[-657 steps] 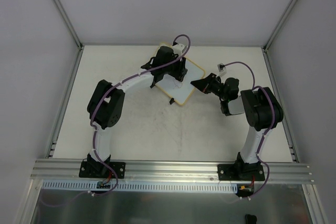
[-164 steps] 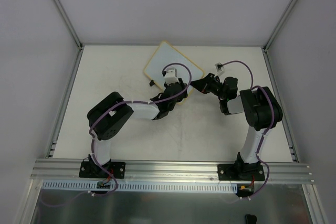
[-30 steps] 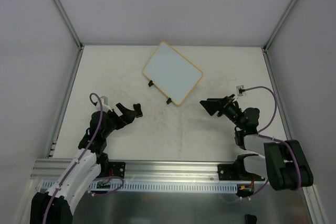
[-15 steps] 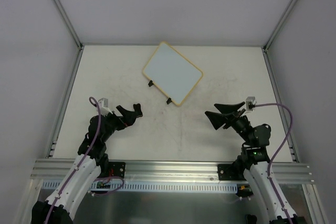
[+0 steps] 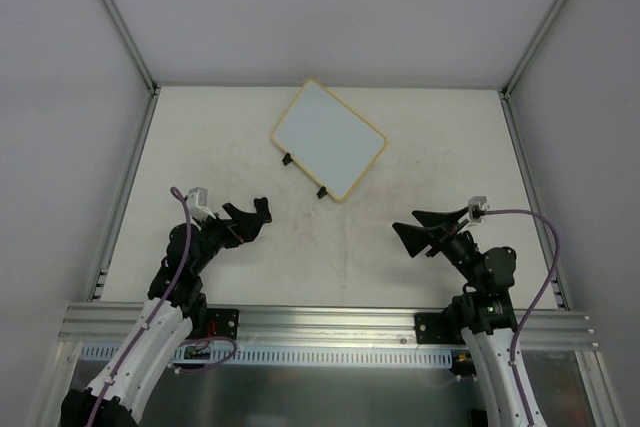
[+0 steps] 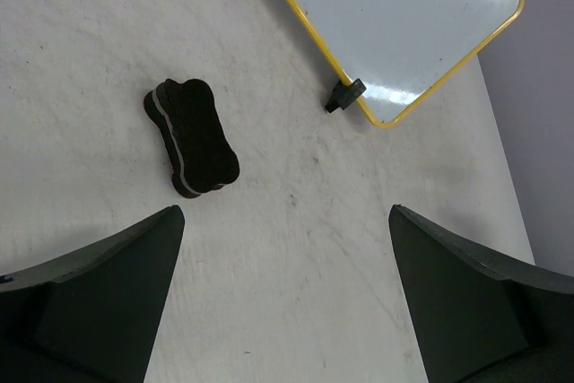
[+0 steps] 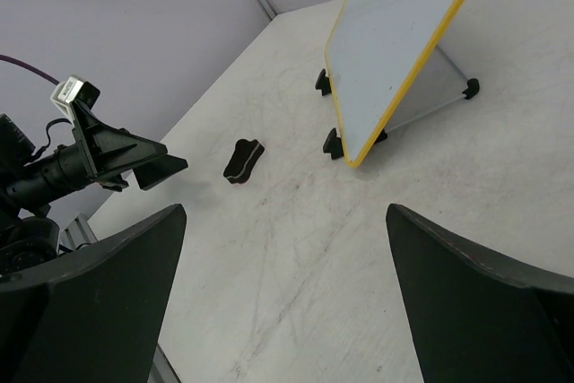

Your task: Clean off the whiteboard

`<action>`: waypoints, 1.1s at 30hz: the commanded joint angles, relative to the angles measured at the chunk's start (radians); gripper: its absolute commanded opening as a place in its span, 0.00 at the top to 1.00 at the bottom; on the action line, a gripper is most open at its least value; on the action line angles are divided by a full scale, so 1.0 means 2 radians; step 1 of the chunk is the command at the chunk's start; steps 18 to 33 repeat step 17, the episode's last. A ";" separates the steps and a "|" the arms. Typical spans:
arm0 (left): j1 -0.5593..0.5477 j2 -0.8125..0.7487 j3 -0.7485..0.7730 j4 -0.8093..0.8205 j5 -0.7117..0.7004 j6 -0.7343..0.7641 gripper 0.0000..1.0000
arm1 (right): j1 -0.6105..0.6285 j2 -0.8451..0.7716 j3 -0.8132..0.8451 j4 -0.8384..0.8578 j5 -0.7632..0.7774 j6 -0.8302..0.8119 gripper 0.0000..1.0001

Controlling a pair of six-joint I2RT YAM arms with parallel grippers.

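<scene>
Clean whiteboard (image 5: 329,140) stood tilted on its feet on worktop (image 5: 200,137); black eraser (image 6: 191,136) lay flat nearby. Spread wide, holding nothing: left fingers (image 6: 99,293), right fingers (image 7: 90,302).

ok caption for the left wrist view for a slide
Open left fingers over the table, black eraser lying short of the blank whiteboard.

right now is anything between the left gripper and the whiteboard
Only the black eraser: it lies flat on the table ahead of the left gripper, a little left of the straight line to the whiteboard in the wrist view, touching neither. Nothing else visible stands between them.
</scene>
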 commanded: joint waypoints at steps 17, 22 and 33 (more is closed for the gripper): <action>-0.003 -0.020 -0.007 0.005 0.003 0.009 0.01 | 0.003 0.019 -0.042 0.007 -0.005 -0.002 0.01; -0.003 -0.020 -0.007 0.005 0.003 0.009 0.01 | 0.003 0.019 -0.042 0.007 -0.005 -0.002 0.01; -0.003 -0.020 -0.007 0.005 0.003 0.009 0.01 | 0.003 0.019 -0.042 0.007 -0.005 -0.002 0.01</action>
